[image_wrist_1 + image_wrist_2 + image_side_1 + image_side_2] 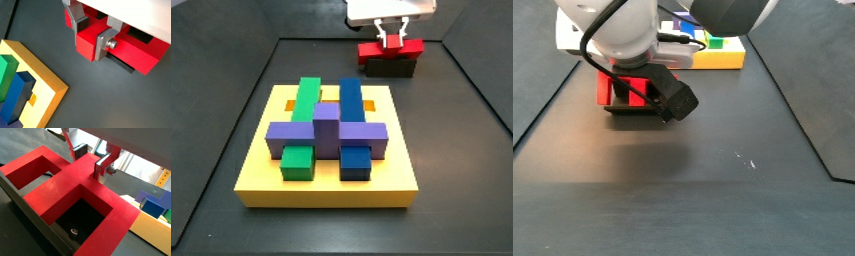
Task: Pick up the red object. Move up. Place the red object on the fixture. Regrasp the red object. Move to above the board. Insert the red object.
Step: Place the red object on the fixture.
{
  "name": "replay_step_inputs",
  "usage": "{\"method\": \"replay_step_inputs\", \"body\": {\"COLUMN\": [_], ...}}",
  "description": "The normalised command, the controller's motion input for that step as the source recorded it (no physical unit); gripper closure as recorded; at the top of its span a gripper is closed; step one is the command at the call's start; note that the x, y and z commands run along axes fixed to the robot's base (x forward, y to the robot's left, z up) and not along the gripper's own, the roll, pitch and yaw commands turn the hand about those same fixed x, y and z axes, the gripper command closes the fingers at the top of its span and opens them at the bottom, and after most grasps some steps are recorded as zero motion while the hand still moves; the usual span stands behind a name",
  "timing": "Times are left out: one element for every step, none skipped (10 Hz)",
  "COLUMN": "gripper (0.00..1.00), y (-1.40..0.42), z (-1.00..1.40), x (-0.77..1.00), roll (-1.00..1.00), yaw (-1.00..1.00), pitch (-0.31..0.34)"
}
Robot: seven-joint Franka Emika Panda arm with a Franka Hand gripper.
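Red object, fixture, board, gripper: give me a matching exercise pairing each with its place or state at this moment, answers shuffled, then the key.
Things:
1. red object
2. fixture
3. board
4. gripper

Places or states:
A. yellow slab carrying green, blue and purple blocks
B. dark bracket under the red piece, at the far end of the floor in a side view
C. sits on the dark bracket, clamped between silver plates
D. comes down from above, fingers on the red piece's middle prong

Pairs: 1-C, 2-B, 3-A, 4-D
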Motion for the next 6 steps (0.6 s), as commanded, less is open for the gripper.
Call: {"method": "replay_step_inputs", "body": {"gripper": [1.0, 1.0, 1.0, 1.0, 1.0, 1.0], "y": [-0.05, 0.0, 0.0, 0.0, 0.0, 0.0], "z": [0.0, 0.0, 0.0, 0.0, -0.02, -0.03], "x": [0.35, 0.42, 0.28, 0.11, 0.03, 0.07], "roll": [0.2, 0.24, 0.19, 0.23, 0.2, 0.03], "yaw": [0.0, -0.06, -0.05, 0.0, -0.02, 0.0], "pitch": [0.229, 0.403, 0.451, 0.343, 0.237, 0.06]}}
